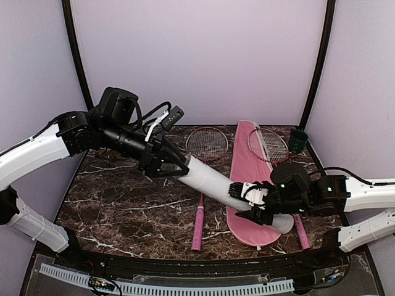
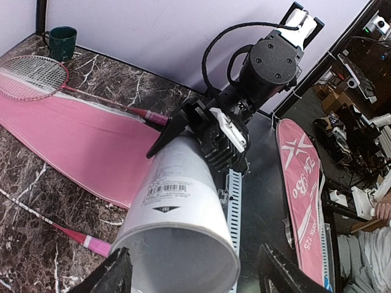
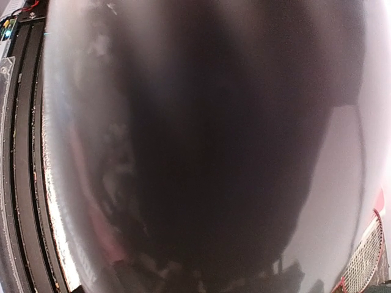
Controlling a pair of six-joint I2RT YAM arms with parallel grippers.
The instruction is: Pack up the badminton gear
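1. Step in hand, as I read it: holding the white tube point(image 1: 210, 179) still for the L gripper to take its upper end. The tube lies slanted, upper end at the L gripper point(image 1: 178, 165), lower end low over the bag's near part, in the R gripper point(image 1: 252, 202)
2. R gripper: fingers wrapped round the tube near its lower end, clamped on it by the look. Its wrist cam is all blur, w/ the tube filling the lens
3. L gripper: fingers spread either side of the upper end. Its wrist cam shows a gap on one side, so it straddles the tube, no pinch
4. To do it well: R carries the load, so grip firm but don't crush the cardboard. Close L on the end before any big swing, since a long tube levers out of a one-ended hold
5. Keep the upper end no lower than the other. It's open, not capped, & no shuttlecocks show in any view
6. Mind the first racket point(image 1: 207, 143), left of the bag, & the second racket point(image 1: 267, 145), head against the bag's right edge. The tube's lower end is near the second's handle, so don't sweep it
7. Can't tell if the bag is open; check before pushing in
8. Surface: dark marble-look table point(image 1: 123, 203), prob smooth, so things may slide. Green cup point(image 1: 299, 140) sits far right, well apart from the tube
9. Room: plain lilac walls round the table. Off the near edge lies a 2nd pink cover point(image 2: 299, 183), w/ cluttered benches beyond
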